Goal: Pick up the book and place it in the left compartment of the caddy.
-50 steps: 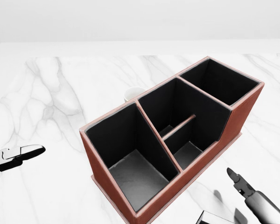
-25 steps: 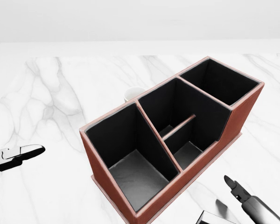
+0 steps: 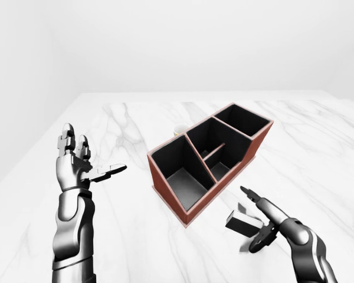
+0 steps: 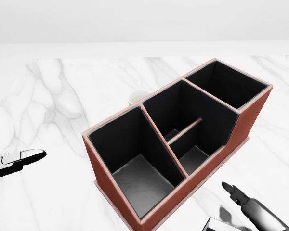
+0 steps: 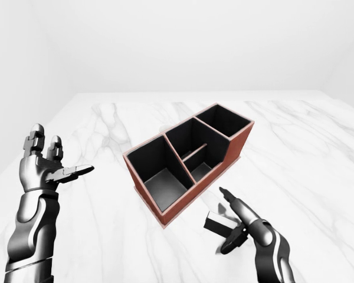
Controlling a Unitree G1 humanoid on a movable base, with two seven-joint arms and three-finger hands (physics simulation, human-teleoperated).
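The red-brown caddy (image 3: 209,158) with black insides stands askew on the white marble table (image 3: 318,147). Its left compartment (image 3: 180,172) holds nothing. The book (image 3: 236,220), a small dark block with a pale face, lies on the table just right of the caddy's near corner. My right hand (image 3: 251,219) is at the book, open. One finger (image 3: 256,200) stretches over it and the others curl below it. Whether they touch it I cannot tell. My left hand (image 3: 91,158) is raised left of the caddy, open and holding nothing.
A white cup (image 4: 137,96) stands just beyond the caddy's far wall. The caddy's middle section (image 4: 183,127) has a low divider, and its right compartment (image 4: 226,84) is the tallest. The table's left edge runs close to my left arm (image 3: 71,230).
In the head view my right hand's finger has slid left and down toward the book near the caddy's corner. The left hand and the caddy have not moved.
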